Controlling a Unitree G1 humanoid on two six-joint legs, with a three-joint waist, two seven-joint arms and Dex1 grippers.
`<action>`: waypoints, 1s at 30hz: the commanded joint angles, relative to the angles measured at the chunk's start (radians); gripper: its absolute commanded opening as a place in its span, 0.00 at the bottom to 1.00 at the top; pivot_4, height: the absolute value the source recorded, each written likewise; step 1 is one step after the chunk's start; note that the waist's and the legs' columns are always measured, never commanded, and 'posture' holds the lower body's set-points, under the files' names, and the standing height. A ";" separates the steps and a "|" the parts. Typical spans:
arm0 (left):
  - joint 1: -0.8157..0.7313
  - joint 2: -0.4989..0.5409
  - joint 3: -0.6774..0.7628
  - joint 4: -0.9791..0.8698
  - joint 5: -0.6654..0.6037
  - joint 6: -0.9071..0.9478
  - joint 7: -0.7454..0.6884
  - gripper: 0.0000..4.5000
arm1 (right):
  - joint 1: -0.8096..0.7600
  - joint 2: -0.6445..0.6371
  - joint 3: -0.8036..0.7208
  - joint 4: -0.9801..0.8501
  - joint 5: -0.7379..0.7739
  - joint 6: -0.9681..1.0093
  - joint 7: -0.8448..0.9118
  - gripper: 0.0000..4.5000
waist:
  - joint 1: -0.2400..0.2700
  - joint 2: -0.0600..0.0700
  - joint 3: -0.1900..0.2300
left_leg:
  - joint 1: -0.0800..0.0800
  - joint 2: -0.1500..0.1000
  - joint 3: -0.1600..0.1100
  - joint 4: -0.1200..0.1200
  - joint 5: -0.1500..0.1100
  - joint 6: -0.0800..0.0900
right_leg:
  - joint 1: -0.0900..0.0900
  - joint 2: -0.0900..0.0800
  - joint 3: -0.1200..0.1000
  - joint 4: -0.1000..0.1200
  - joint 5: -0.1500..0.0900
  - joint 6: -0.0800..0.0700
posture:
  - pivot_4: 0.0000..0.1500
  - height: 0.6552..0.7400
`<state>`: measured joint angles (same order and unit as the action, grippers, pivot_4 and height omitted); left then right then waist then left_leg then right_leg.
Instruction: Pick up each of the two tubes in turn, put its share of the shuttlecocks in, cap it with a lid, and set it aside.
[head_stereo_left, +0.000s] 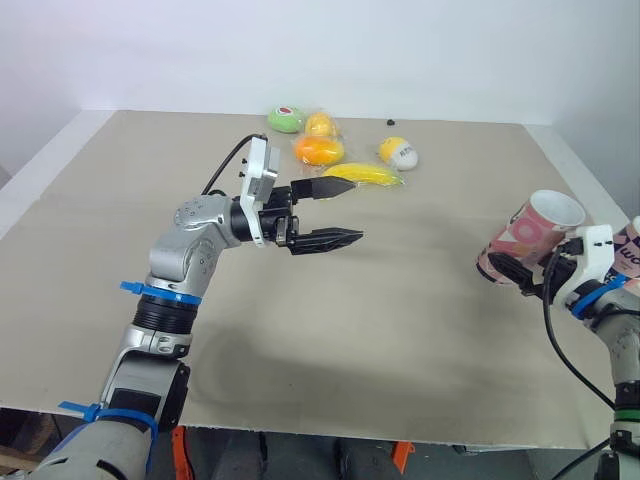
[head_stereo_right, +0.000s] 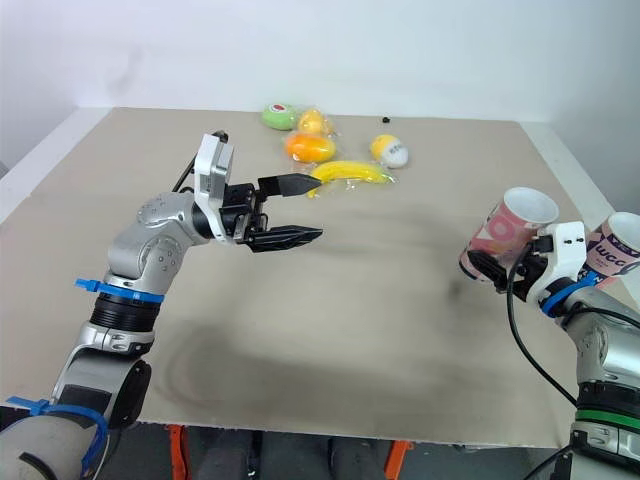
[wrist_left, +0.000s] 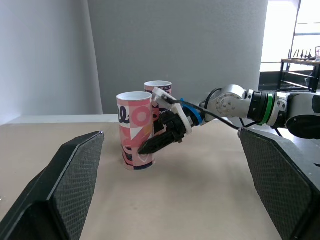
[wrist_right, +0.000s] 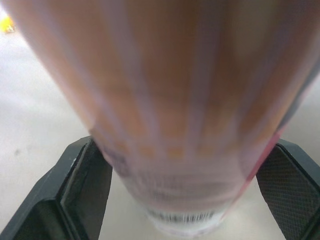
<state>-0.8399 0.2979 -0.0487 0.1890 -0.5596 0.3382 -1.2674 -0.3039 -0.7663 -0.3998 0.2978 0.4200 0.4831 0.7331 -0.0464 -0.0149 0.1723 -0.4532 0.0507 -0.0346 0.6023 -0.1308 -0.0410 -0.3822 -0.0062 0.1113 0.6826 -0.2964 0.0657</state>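
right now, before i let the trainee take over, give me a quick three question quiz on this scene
1. True or false: the left gripper has its fingers open.
2. What sits between the right gripper fingers? A a lid, B the pink tube, C a shuttlecock.
3. How many open tubes are in view?
Key: 1 true; 2 B; 3 two, with the second tube close to the first.

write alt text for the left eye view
The right gripper holds a tilted pink tube near the table's right edge, a second tube beside it. The left gripper hangs open over the middle, and small yellow, orange and green items lie at the far side.
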 joint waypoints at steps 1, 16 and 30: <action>-0.015 0.015 0.014 -0.037 -0.029 0.027 -0.013 1.00 | 0.033 -0.028 -0.004 -0.060 -0.012 0.000 0.003 0.99 | 0.000 0.000 0.000 | 0.000 0.000 0.000 0.000 0.000 0.000 | 0.000 0.000 0.000 0.000 0.000 0.000 | 1.00 1.00; 0.171 0.208 -0.009 -0.074 0.049 0.060 -0.056 1.00 | 0.312 -0.089 0.047 -0.480 0.055 0.093 0.130 0.99 | -0.006 0.001 -0.001 | 0.004 0.001 0.000 -0.001 0.000 0.000 | 0.002 0.001 0.000 0.000 -0.004 0.004 | 1.00 1.00; 0.491 0.193 0.020 -0.147 0.200 -0.016 0.289 1.00 | 0.147 0.106 0.314 -0.648 0.114 0.143 0.071 0.99 | 0.012 -0.003 0.001 | 0.004 0.001 0.001 -0.001 0.001 -0.001 | 0.002 -0.002 0.000 -0.001 -0.002 0.004 | 1.00 1.00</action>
<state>-0.3811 0.5004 -0.0393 0.0985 -0.3553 0.3430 -1.0034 -0.1184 -0.6857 -0.1301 -0.3432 0.5323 0.6395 0.8008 -0.0348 -0.0174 0.1731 -0.4496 0.0514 -0.0330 0.6012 -0.1301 -0.0415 -0.3800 -0.0079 0.1117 0.6814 -0.2988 0.0700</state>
